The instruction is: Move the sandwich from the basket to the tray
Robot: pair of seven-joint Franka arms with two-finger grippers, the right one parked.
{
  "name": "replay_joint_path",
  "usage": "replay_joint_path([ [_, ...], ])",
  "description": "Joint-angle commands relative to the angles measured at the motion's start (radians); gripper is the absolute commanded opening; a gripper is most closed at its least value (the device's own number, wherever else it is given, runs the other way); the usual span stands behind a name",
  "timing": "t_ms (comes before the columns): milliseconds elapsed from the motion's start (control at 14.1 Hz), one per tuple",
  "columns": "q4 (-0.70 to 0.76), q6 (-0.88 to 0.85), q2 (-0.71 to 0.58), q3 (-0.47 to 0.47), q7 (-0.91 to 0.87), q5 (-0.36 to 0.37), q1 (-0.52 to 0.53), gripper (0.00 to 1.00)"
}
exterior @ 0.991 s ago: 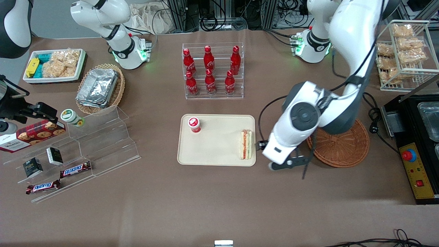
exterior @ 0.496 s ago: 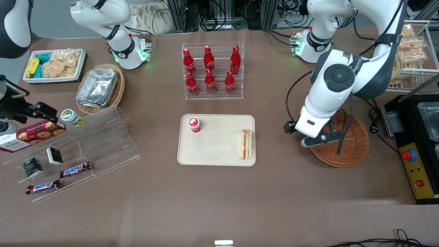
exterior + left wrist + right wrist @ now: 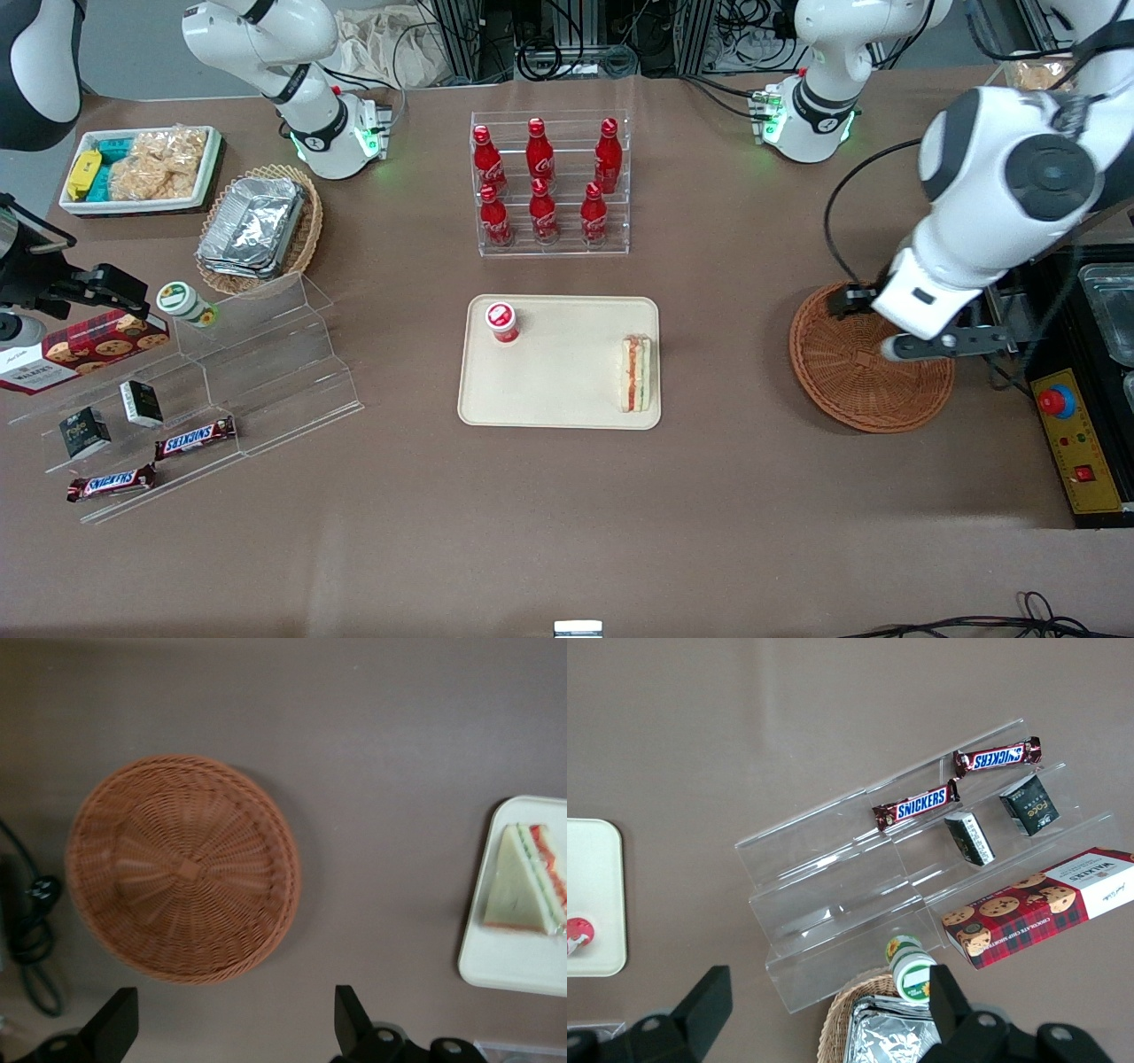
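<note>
Tool (image 3: 232, 1028) open wide, holding nothing, fingers (image 3: 113, 1020) spread well apart, hovering above the basket's (image 3: 850, 377) rim on the side toward the working arm's end of the surface (image 3: 567, 496). In the front view, tool (image 3: 939, 344) seen over that rim, near the black box with a red button (image 3: 1056, 400). Basket bare inside, round, reddish-brown, resting on the surface toward the working arm's end; black cable (image 3: 31, 939) lying just beside it. Sandwich (image 3: 637, 373) well apart from the tool, standing on edge on the tray (image 3: 558, 390), against the tray's edge nearest the basket, layered edge showing red, pink and green. Tray near the middle of the surface, between the basket and the clear stepped stand (image 3: 257, 354). Small red-capped cup (image 3: 501, 321) upright in the tray's corner farther from the front camera and away from the sandwich. Rack of red bottles (image 3: 544, 182) farther from the front camera than the tray.
</note>
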Motion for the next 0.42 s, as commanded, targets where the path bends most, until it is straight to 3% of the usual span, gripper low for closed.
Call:
replay_joint_path([
  [0, 0.124, -0.103, 0.031, -0.011, 0.061, -0.018, 0.025, 1.0],
  [354, 0.221, -0.121, 0.089, -0.013, 0.101, -0.016, 0.042, 1.0],
])
